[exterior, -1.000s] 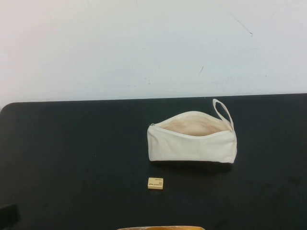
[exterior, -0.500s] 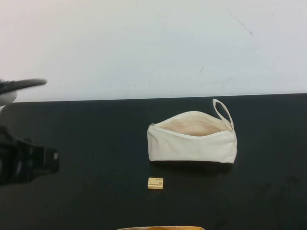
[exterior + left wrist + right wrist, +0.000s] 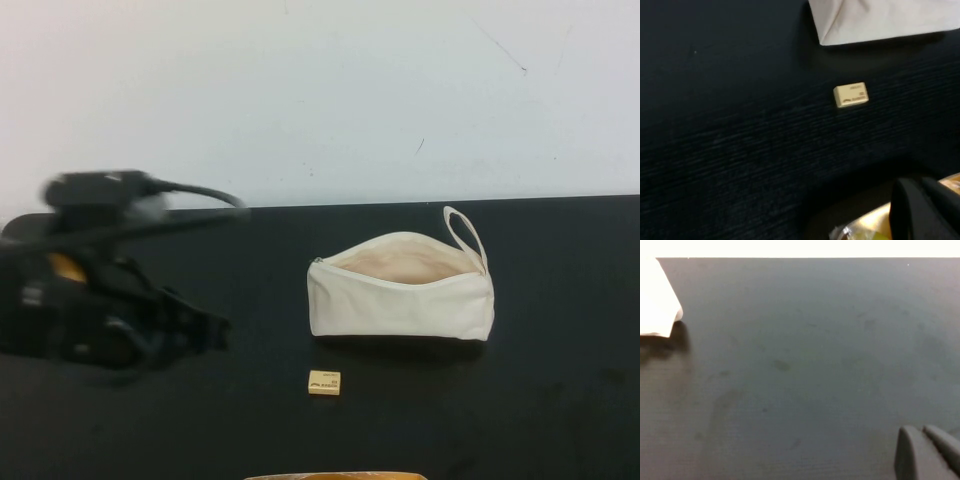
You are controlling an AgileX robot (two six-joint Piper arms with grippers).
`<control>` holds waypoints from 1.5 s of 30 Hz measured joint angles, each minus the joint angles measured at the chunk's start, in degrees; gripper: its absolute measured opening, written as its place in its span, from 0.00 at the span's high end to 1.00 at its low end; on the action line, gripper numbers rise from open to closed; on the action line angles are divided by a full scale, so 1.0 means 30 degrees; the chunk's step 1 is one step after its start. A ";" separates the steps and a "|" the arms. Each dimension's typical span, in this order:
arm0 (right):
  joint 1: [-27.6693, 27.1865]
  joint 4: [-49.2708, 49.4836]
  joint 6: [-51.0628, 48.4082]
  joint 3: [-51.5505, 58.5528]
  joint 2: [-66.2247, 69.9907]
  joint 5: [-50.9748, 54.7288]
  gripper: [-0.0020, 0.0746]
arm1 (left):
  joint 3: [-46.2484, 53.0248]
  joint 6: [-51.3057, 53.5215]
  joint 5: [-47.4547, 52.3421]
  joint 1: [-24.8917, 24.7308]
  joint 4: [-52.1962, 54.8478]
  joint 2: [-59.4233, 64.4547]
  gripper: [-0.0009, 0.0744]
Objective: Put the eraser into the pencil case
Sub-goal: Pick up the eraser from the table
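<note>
The eraser is a tiny pale tan block with dark print, lying on the black table just in front of the pencil case. The cream pouch lies unzipped, its beige lining showing and its loop strap at the far right end. My left gripper is blurred, over the table left of the eraser and apart from it, and looks shut and empty. In the left wrist view I see the eraser, a pouch corner and the gripper. My right gripper is shut and empty over bare table, out of the high view.
The black table ends at a white wall behind. A yellow-orange part sits at the near edge in front of the eraser. One end of the pouch shows in the right wrist view.
My left arm has swung in from the left edge and moved right, toward the eraser. The eraser and the pencil case have not moved.
</note>
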 joint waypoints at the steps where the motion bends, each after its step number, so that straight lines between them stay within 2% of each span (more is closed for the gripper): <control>1: 0.0000 0.0000 0.0000 0.0000 0.0000 0.0000 0.98 | 0.0000 -0.0687 -0.0375 -0.0531 0.0645 0.0376 0.99; 8: 0.0000 0.0000 0.0000 0.0000 0.0000 0.0000 0.98 | -0.1014 -0.2233 -0.0168 -0.3155 0.2660 0.4391 0.98; 12: 0.0000 0.0000 0.0000 0.0000 0.0000 0.0000 0.98 | -0.2571 -0.2393 0.0277 -0.4125 0.3347 0.6708 0.90; 14: 0.0000 0.0000 0.0000 0.0000 0.0000 0.0000 0.98 | -0.3508 -0.2479 0.0273 -0.4330 0.3573 0.7720 0.80; 20: 0.0000 0.0000 0.0000 0.0000 0.0000 0.0000 0.98 | -0.6147 -0.2629 0.0906 -0.4330 0.3850 1.0909 0.35; 23: 0.0000 0.0000 0.0000 0.0000 0.0000 0.0000 0.98 | -0.7365 -0.2702 0.1302 -0.4330 0.3850 1.2316 0.26; 29: 0.0000 0.0000 0.0000 0.0000 0.0000 0.0000 0.98 | -0.9109 -0.3716 0.1605 -0.4406 0.4050 1.4615 0.25; 39: 0.0000 0.0000 0.0000 0.0000 0.0000 0.0000 0.98 | -0.9333 -0.3832 0.1759 -0.4498 0.4325 1.5964 0.30; 45: 0.0000 0.0000 0.0000 0.0000 0.0000 0.0000 0.98 | -0.9361 -0.3878 0.1331 -0.4498 0.4582 1.6046 0.39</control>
